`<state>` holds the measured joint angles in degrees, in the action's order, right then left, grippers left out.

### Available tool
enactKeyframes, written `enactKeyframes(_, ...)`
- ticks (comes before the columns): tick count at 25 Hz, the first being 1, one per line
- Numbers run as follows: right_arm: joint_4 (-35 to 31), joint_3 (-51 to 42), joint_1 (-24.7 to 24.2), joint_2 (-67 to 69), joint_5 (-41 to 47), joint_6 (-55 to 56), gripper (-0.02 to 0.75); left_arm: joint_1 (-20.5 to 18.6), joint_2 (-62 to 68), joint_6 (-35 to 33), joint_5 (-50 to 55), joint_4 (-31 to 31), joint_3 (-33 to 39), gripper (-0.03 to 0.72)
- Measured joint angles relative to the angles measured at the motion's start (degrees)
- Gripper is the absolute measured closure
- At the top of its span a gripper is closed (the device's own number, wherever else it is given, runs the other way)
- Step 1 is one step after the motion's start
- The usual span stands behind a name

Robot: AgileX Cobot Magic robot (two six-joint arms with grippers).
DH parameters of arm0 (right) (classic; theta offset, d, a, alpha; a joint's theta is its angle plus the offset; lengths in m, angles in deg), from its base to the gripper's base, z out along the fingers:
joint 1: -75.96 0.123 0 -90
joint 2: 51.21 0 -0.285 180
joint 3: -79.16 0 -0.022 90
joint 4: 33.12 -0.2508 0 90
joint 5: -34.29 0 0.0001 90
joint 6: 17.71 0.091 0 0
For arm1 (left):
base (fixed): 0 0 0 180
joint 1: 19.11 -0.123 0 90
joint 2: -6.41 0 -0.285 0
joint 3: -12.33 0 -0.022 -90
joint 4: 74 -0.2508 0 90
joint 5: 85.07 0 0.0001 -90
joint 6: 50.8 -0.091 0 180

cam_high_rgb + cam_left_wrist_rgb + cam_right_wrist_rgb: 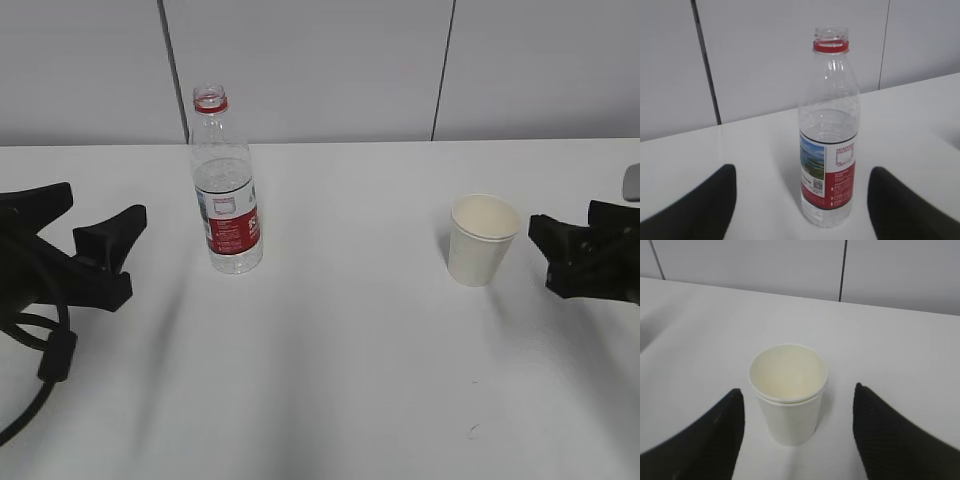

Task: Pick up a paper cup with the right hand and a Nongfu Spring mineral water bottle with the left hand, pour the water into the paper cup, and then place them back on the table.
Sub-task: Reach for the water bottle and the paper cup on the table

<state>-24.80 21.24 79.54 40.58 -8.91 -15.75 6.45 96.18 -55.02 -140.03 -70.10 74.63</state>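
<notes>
The Nongfu Spring mineral water bottle (226,185) stands upright and uncapped on the white table (340,380), left of centre, with water in its lower part. My left gripper (105,212) is open, a short way left of the bottle and apart from it. In the left wrist view the bottle (829,135) stands ahead between the spread fingers (695,210). The paper cup (482,240) stands upright at right, two cups nested. My right gripper (543,243) is open just right of the cup, not touching. In the right wrist view the cup (788,392) sits between the open fingers (890,440).
A grey panelled wall (320,70) runs along the table's far edge. A black cable (45,360) loops under the left arm at the front left. A small dark speck (472,430) lies on the table's front right.
</notes>
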Motion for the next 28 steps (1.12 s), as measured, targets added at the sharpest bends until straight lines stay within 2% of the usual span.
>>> enactKeyframes(4, 0.74, -2.19, 0.0, 5.11, -8.74, 0.31, 0.23, 0.01, 8.45, 0.51, -8.89, -0.87, -0.29, 0.186)
enactKeyframes(10, 0.76, -2.31, 0.0, 13.79, -20.28, 0.4, 0.23, 0.01, 16.88, 0.56, -9.83, -1.32, -0.56, 0.186)
enactKeyframes(16, 0.76, -2.31, 0.0, 20.78, -21.7, 0.53, 0.23, 0.01, 17.5, 0.56, -10.22, -1.44, -0.85, 0.186)
enactKeyframes(28, 0.76, -2.2, 0.0, 21.73, -22.04, 0.53, 0.228, 0.01, 17.5, 0.75, -10.22, -1.54, -0.85, 0.186)
